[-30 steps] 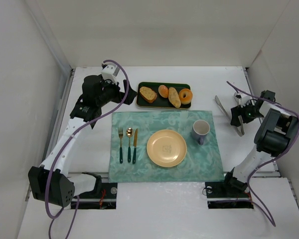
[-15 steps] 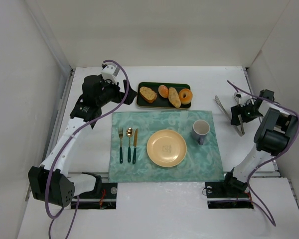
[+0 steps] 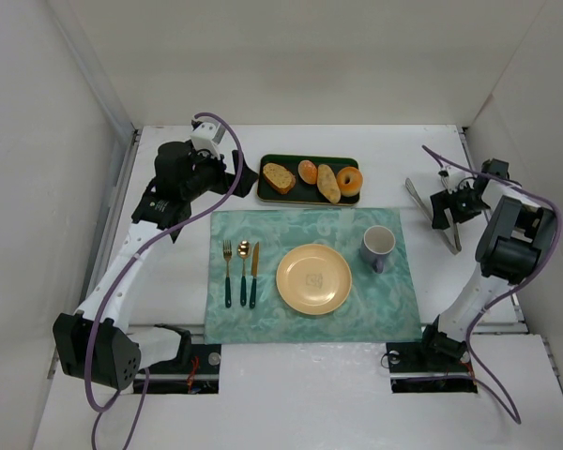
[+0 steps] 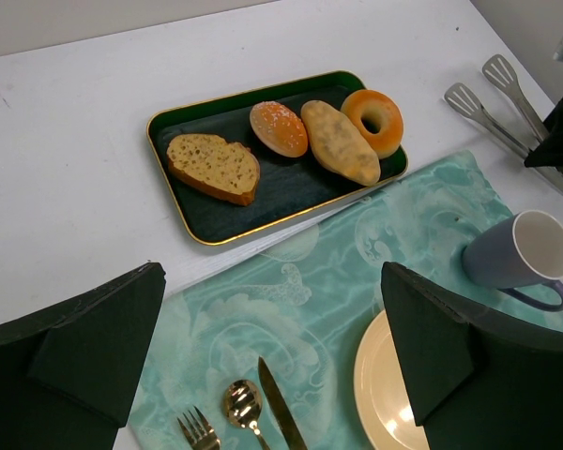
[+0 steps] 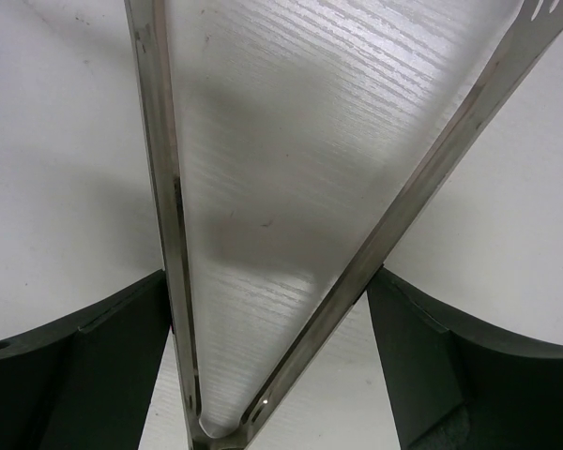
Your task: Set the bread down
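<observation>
The bread, a small glossy orange-brown bun (image 3: 308, 172), lies on the dark green tray (image 3: 296, 194) between a toast slice and a pale oval roll; it also shows in the left wrist view (image 4: 279, 128). My left gripper (image 3: 235, 178) is open and empty, hovering left of the tray over the mat's corner (image 4: 272, 319). My right gripper (image 3: 448, 208) is open at the far right, its fingers either side of the spread arms of metal tongs (image 5: 169, 234) lying on the table. A yellow plate (image 3: 313, 278) sits on the teal placemat (image 3: 263, 234).
The tray also holds a toast slice (image 3: 279, 177), an oval roll (image 3: 328, 183) and a donut (image 3: 350, 180). A blue-grey mug (image 3: 378, 246) stands right of the plate. A fork, spoon and knife (image 3: 241, 272) lie left of it. White walls enclose the table.
My right gripper has barely moved and is still open around the arms of the tongs. The left arm and the food have not moved.
</observation>
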You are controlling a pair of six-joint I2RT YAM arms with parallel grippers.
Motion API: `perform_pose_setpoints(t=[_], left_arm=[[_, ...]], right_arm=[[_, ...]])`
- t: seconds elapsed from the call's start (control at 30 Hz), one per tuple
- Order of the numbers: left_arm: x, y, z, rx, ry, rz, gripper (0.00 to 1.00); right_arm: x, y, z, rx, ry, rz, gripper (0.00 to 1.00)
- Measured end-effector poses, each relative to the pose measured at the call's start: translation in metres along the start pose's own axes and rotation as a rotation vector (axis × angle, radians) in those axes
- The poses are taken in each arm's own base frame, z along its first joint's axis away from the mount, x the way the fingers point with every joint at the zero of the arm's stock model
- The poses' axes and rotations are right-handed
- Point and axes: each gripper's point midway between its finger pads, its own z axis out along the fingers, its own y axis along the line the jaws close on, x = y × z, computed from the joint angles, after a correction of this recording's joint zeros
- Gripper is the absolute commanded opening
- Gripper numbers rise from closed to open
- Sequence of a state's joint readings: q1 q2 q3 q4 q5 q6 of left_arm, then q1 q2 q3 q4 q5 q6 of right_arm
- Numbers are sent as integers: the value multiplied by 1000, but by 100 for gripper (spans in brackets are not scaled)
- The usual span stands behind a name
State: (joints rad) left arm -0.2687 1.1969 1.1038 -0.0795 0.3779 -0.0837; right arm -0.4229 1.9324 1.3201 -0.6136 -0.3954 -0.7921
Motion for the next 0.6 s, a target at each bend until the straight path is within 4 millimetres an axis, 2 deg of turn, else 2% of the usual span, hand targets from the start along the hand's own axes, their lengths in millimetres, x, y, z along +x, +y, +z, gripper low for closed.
perform_pose_setpoints(t=[0.6], left_arm=[[0, 0, 0, 0, 0, 0, 100]], right_arm=[[4, 1, -3, -15, 35, -10, 87]])
